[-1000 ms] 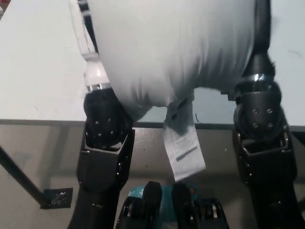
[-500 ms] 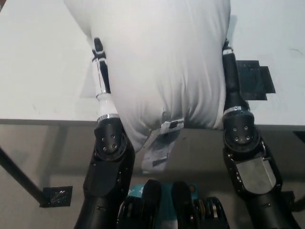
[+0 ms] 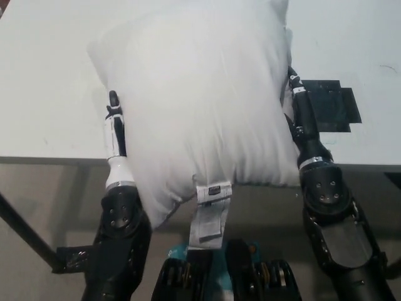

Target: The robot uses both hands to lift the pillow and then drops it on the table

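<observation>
1. The left robot hand [image 3: 114, 128] is pressed flat against the left side of the pillow [image 3: 200, 100]. Its fingers point up along the pillow.
2. The right robot hand [image 3: 299, 116] is pressed against the right side of the pillow. The two hands hold the pillow between them.
3. The big white pillow sits over the near edge of the tabletop [image 3: 44, 81]. Its bottom part hangs past the edge.
4. A white tag [image 3: 210, 216] hangs down from the bottom of the pillow.
5. The tabletop is white and smooth. A black patch [image 3: 335, 103] lies on it, just right of the right robot hand.
6. There is bare tabletop on both sides of the pillow.
7. Below the edge you can see the brown floor [image 3: 56, 200].
</observation>
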Controlling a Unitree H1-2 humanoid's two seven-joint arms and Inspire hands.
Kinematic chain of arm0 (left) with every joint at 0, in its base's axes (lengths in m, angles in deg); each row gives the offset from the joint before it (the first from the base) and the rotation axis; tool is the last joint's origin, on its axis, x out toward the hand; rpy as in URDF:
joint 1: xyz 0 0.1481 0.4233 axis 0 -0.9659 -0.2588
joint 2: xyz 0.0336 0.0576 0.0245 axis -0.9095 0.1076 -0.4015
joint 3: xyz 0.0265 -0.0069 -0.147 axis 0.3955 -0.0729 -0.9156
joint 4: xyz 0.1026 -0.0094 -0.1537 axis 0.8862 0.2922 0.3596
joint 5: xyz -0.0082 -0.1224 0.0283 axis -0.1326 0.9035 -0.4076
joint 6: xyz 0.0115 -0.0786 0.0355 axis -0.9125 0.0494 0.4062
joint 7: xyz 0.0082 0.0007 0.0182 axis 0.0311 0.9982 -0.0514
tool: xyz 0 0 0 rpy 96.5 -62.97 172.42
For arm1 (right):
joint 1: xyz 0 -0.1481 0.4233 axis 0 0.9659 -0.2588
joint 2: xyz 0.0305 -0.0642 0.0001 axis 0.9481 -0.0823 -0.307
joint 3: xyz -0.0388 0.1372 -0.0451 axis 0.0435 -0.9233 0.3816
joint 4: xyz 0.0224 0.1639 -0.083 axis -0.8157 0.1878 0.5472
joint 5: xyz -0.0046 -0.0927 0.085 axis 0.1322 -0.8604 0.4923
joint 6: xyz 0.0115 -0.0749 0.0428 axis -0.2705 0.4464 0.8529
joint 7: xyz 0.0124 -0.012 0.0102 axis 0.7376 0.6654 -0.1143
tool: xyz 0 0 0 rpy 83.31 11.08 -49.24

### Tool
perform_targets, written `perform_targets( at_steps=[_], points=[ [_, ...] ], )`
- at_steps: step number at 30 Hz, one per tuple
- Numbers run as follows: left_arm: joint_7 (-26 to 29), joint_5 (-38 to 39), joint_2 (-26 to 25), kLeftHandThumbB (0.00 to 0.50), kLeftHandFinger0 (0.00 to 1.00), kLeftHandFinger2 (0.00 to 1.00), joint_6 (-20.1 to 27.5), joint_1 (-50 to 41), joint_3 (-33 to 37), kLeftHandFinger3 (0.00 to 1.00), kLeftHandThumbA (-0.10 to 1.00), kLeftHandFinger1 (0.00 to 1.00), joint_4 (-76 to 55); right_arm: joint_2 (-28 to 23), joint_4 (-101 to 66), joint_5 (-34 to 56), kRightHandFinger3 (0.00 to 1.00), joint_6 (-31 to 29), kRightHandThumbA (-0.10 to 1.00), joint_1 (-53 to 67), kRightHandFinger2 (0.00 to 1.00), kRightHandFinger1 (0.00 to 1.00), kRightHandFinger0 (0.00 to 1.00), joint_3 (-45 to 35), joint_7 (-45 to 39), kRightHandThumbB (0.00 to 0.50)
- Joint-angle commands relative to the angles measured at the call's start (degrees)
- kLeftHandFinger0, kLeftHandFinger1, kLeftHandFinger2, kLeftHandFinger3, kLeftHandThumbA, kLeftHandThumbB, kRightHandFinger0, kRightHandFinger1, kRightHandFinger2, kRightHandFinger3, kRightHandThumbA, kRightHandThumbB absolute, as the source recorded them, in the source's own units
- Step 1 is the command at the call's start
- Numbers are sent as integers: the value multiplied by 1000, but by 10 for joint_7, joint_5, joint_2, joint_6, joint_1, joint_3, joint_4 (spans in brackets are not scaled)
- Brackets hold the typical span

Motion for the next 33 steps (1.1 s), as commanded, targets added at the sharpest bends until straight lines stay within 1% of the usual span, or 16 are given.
perform_targets(
  at_steps=[1, 3, 4, 8, 13, 14, 15, 19, 20, 22, 24, 27, 30, 31, 32, 33],
  points=[
    [-77, 5, -36, 120, 1000, 1000, -2, -36, 14, 1000, 1000, 1000, -41, -20, -64, 12, 1000, -30, 1000, 29, 1000, 1000, 1000, 18, -63, 174],
    [-101, 12, -75, 109, 1000, 1000, 12, -58, 9, 1000, 1000, 1000, -30, -46, -80, 17, 1000, -30, 1000, 48, 1000, 1000, 1000, 10, -73, 195],
    [-107, 18, -85, 105, 1000, 1000, 14, -65, 4, 1000, 1000, 1000, -27, -53, -88, 23, 1000, -32, 1000, 57, 1000, 1000, 1000, 5, -78, 177],
    [-121, 36, -119, 80, 1000, 1000, 25, -101, -16, 1000, 1000, 1000, -30, -87, -93, 20, 1000, -35, 1000, 81, 1000, 1000, 1000, -11, -77, 208],
    [-118, 50, -138, 113, 1000, 1000, 37, -122, -47, 1000, 1000, 1000, -27, -110, -83, 21, 1000, -52, 1000, 95, 1000, 1000, 1000, -29, -70, 177],
    [-122, 62, -146, 140, 1000, 1000, 45, -126, -64, 1000, 1000, 1000, -20, -112, -81, 28, 1000, -55, 1000, 99, 1000, 1000, 1000, -37, -69, 205],
    [-122, 65, -148, 127, 1000, 1000, 46, -129, -71, 1000, 1000, 1000, -20, -115, -81, 25, 1000, -58, 1000, 101, 1000, 1000, 1000, -39, -67, 214],
    [-128, 78, -156, 98, 1000, 1000, 64, -135, -97, 1000, 1000, 1000, -18, -121, -102, 22, 1000, -47, 1000, 113, 1000, 1000, 1000, -50, -69, 193],
    [-122, 78, -155, 73, 1000, 1000, 63, -140, -104, 1000, 1000, 1000, -29, -126, -113, 17, 1000, -43, 1000, 118, 1000, 1000, 1000, -52, -69, 184],
    [-123, 77, -151, 90, 1000, 1000, 68, -152, -110, 1000, 1000, 1000, -48, -134, -126, 14, 1000, -47, 1000, 127, 1000, 1000, 1000, -53, -74, 151],
    [-124, 72, -146, 107, 1000, 1000, 92, -168, -112, 1000, 1000, 1000, -62, -138, -141, 17, 1000, -47, 1000, 138, 1000, 1000, 1000, -57, -77, 148],
    [-135, 74, -115, 141, 1000, 1000, 113, -213, -129, 1000, 1000, 1000, -126, -140, -190, 27, 1000, -56, 1000, 170, 1000, 1000, 1000, -57, -88, 172],
    [-171, 82, -79, 189, 1000, 1000, 113, -258, -141, 1000, 1000, 1000, -190, -148, -226, 6, 1000, -73, 1000, 204, 1000, 1000, 1000, -48, -89, 270],
    [-182, 83, -71, 200, 1000, 1000, 113, -274, -139, 1000, 1000, 1000, -208, -153, -232, -18, 1000, -89, 1000, 218, 1000, 1000, 1000, -41, -84, 283],
    [-185, 83, -70, 200, 1000, 1000, 113, -272, -141, 1000, 1000, 1000, -209, -152, -233, -19, 1000, -88, 1000, 219, 1000, 1000, 1000, -42, -83, 283],
    [-205, 93, -50, 167, 1000, 1000, 113, -295, -144, 1000, 1000, 1000, -228, -153, -245, -23, 1000, -96, 1000, 247, 1000, 1000, 1000, -38, -85, 316]
  ],
)
